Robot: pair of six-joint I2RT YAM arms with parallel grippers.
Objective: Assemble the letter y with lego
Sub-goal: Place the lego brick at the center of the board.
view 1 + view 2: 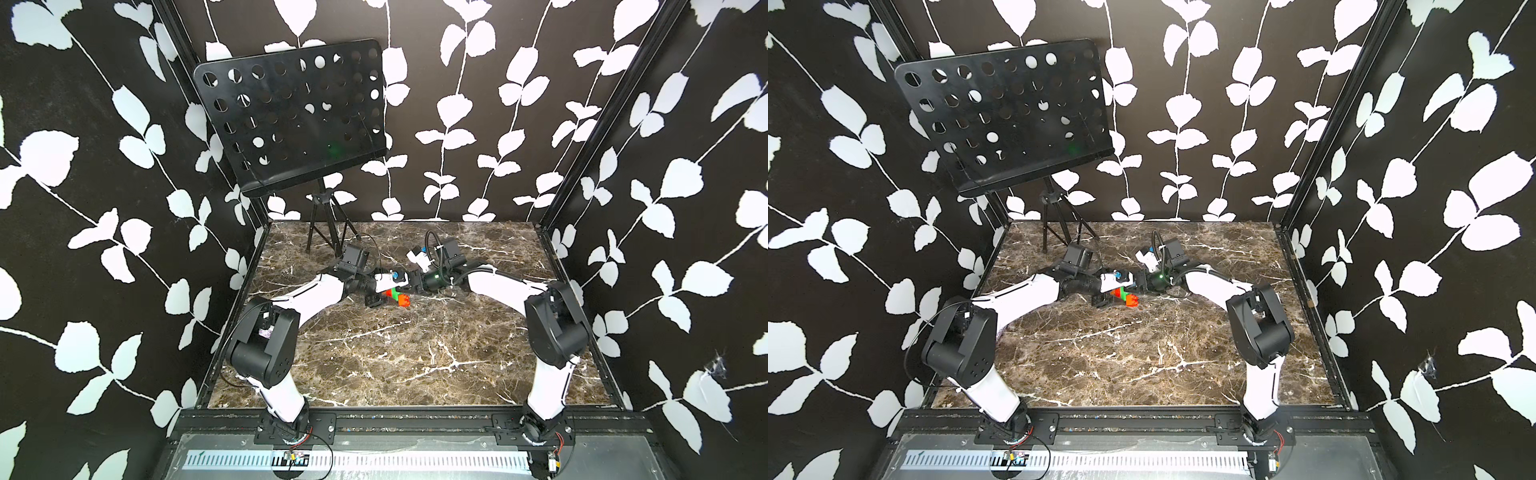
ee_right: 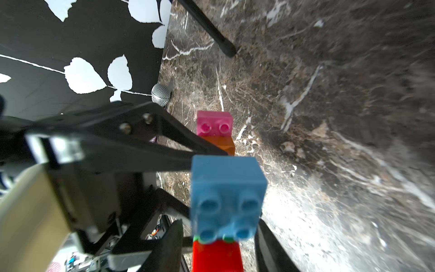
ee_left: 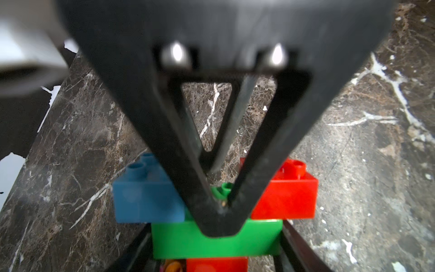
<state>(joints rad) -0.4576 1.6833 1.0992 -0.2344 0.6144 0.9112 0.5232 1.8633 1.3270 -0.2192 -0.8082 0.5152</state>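
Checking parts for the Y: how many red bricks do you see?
2. One red brick sits on the studded side of the green bar, at one end, across from the blue brick. The other red brick joins the bar's opposite face, at its middle. More could be hidden.

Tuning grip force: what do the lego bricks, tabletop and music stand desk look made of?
Blue brick, pink brick, green brick: moulded plastic, studded; pink looks opaque, green glossy. Tabletop: brown marble look, white veins, bright glare; stone or printed laminate, cannot tell. Music stand desk: black perforated sheet, probably painted metal.
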